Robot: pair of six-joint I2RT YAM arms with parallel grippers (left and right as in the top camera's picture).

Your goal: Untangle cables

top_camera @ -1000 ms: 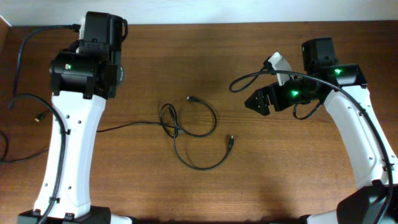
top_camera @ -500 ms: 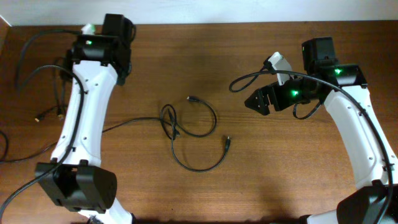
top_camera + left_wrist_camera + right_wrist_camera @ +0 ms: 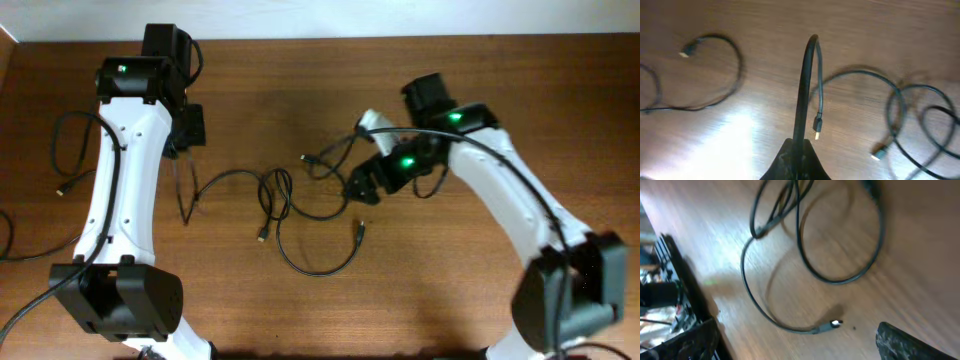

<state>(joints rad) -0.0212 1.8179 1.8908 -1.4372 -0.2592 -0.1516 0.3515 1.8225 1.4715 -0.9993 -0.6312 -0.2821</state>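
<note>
Lying in overlapping loops near the middle of the brown wooden table (image 3: 430, 300): thin black cables (image 3: 282, 206) with small metal plugs. Crossing one another in a tight knot just left of centre, with one big loop sagging toward the near edge and ending on the right in a loop-end plug (image 3: 361, 230). Trailing leftward from the knot in a low arc toward the left gripper (image 3: 186, 140).

Showing plainly in the left wrist view: dark fingers (image 3: 790, 161) pressing together on one strand and clamping it. Arching up out of them, that strand, then curling back down to a short-end plug (image 3: 816, 125); not possible to tell whether this plug is touching the wood.

Hovering just right of the knot, beside the upper loop: the right gripper (image 3: 359, 189), not visibly touching any strand. Showing one dark fingertip (image 3: 900, 341) in each bottom corner of the right wrist view, those jaws standing wide apart. Lying flat on the wood beneath that camera: the big loop and its plug.

Resting farther out, near the table's left edge and well apart from the knot: a loose dark cable (image 3: 54, 148) with a gold-tipped end.
</note>
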